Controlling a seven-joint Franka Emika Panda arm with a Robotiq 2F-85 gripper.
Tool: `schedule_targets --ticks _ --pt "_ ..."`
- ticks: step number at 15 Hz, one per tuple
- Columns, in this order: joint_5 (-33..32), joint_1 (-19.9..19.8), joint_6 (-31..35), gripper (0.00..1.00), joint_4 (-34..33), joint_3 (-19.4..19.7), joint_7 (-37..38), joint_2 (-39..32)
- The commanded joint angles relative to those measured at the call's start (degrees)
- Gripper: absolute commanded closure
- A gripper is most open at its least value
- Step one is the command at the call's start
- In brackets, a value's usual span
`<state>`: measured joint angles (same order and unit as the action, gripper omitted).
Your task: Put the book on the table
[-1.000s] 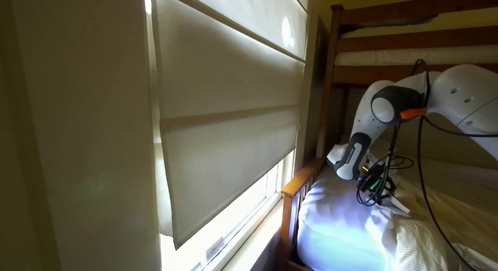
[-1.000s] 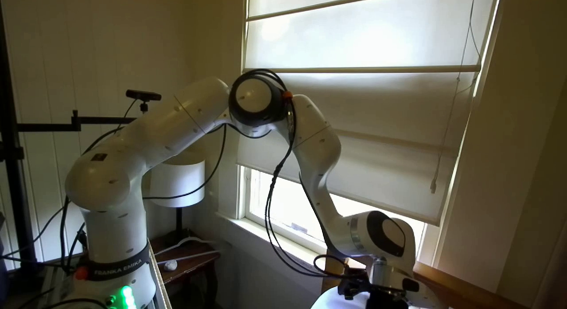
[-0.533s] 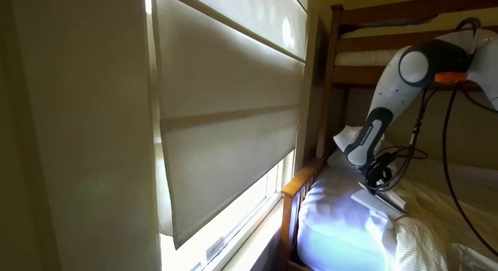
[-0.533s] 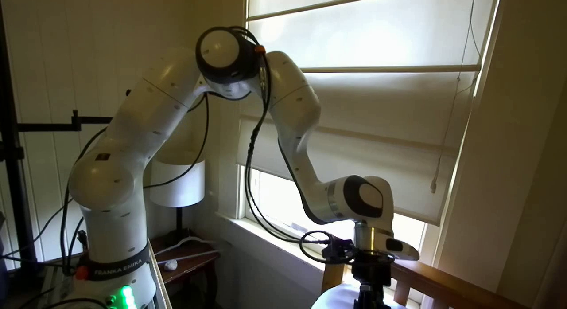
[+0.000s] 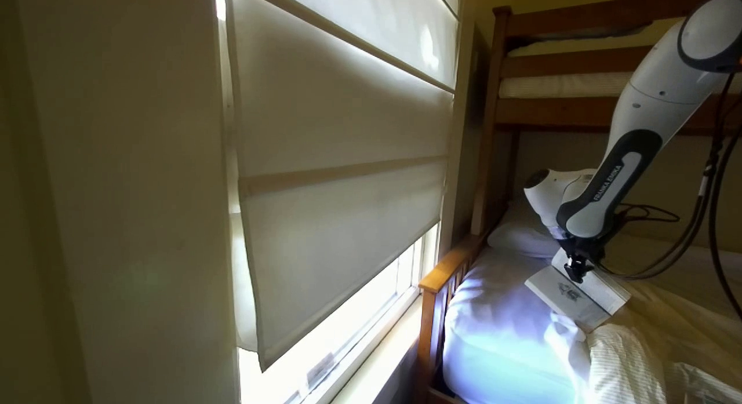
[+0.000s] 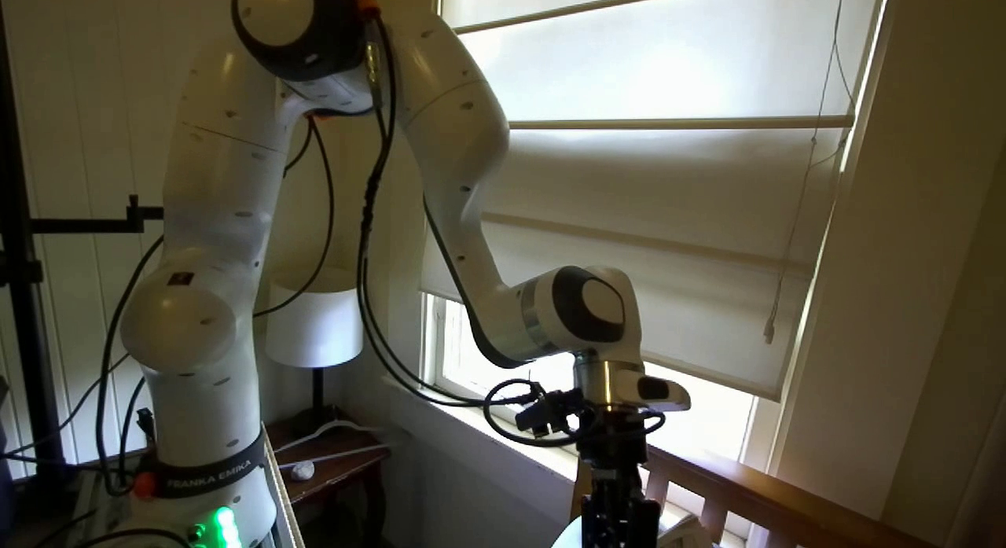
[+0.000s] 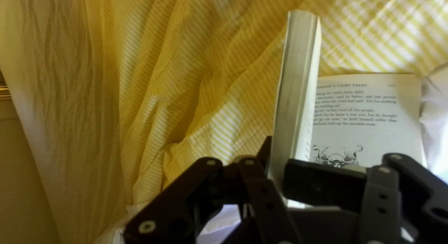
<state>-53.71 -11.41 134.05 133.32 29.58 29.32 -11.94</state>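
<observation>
Fairy-tale book (image 7: 336, 111), splayed open; standing half clamped in pincer (image 5: 576, 272), facing half outside the grip; firm squeeze and slow lift advised, lest it drag on striped bedding (image 7: 224, 79).

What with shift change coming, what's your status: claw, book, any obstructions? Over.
Claw shut on one half of the book. Book open over the bed, contact unclear. Possible obstacle: lamp on the side table, if that's the target.

book (image 7: 350, 132): open, one half pinched and angled up, illustrated page showing | over bed (image 5: 504, 323), contact unclear | table (image 6: 346, 465): brown wood
</observation>
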Motion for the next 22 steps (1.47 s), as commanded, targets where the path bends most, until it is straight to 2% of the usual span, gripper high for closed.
schedule_targets --ticks 1,6,9,10,11,12,13,14,15,17,19,22 --pt "-0.74 -3.18 -0.15 0.68 0.34 -2.17 5.86 1.48" --pt "-2.07 -5.77 3.42 0.34 -0.14 -3.37 4.20 -0.08" --pt "-6.42 -6.65 11.55 0.13 -0.44 -4.04 1.41 -2.03" --pt "-6.20 -6.89 13.98 0.07 -0.95 -4.57 -0.21 -2.94" --pt "-3.24 -6.87 14.05 0.01 -1.76 -5.40 -1.68 -4.12" --pt "0.78 -6.17 9.73 0.00 -3.18 -6.22 -1.33 -5.63" --pt "-2.88 -6.19 11.70 0.11 -0.62 -4.88 0.43 -2.66" --pt "-1.72 -5.98 11.13 0.03 -1.15 -5.33 0.31 -3.60" --pt "-0.97 -5.82 10.79 0.00 -1.71 -5.68 0.14 -4.40" --pt "-0.17 -4.75 8.19 0.00 -3.20 -5.99 2.05 -6.29" --pt "3.27 -4.10 7.15 0.00 -4.71 -7.66 4.12 -8.61" --pt "6.24 -1.82 6.51 0.00 -8.04 -8.98 11.32 -12.40"
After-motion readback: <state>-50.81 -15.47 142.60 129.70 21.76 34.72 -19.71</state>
